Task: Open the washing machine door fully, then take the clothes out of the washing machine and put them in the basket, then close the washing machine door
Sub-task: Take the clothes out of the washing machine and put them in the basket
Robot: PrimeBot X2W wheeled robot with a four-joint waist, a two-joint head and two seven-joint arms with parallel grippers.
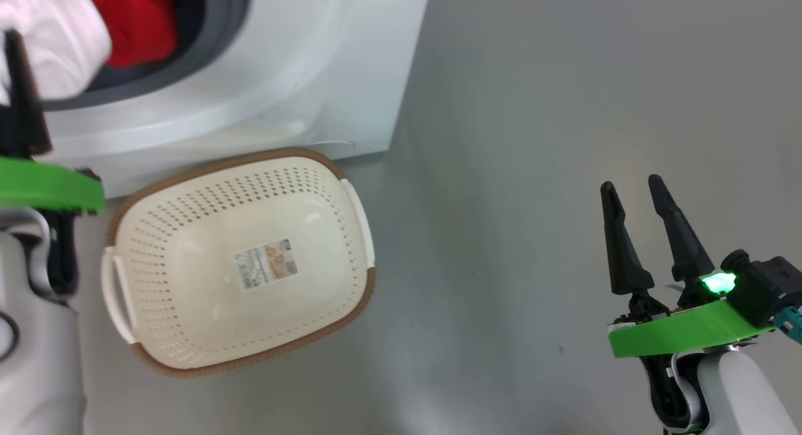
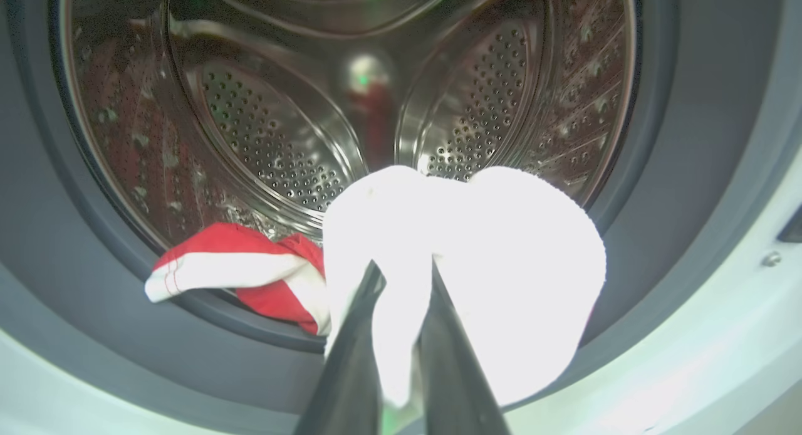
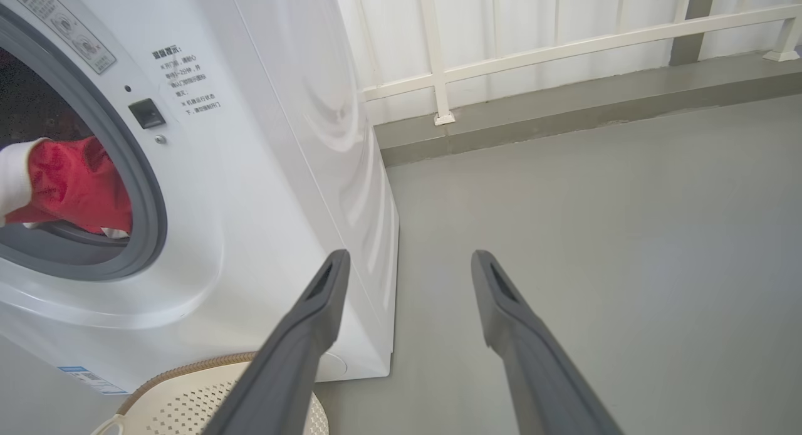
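While the clothes (image 2: 501, 266) sit at the mouth of the washer (image 1: 282, 65), their white panel is pinched in the left end effector (image 2: 404, 269), whose jaws are closed on that fabric. In the left wrist view the white bundle bulges in front of the lower right part of the opening. A red and white fold lies to its left across the bottom edge of the grey gasket (image 2: 677, 140). Behind both, the steel drum (image 2: 282, 140) shows its perforated panels.

From the head view the red cloth is within the opening at the top left, and the white part is beside the left arm's dark finger. Just below the washer's front, the basket (image 1: 188, 234) stands on the grey floor (image 1: 564, 109), its brown rim close to the washer's base. A sticker (image 1: 265, 264) shows on its bottom.

Well apart from all of these, the right end effector (image 1: 631, 184) hangs over the floor at the lower right with its jaws spread wide. Its own view looks past the washer's side toward a white railing (image 3: 438, 46) at the floor's far edge.
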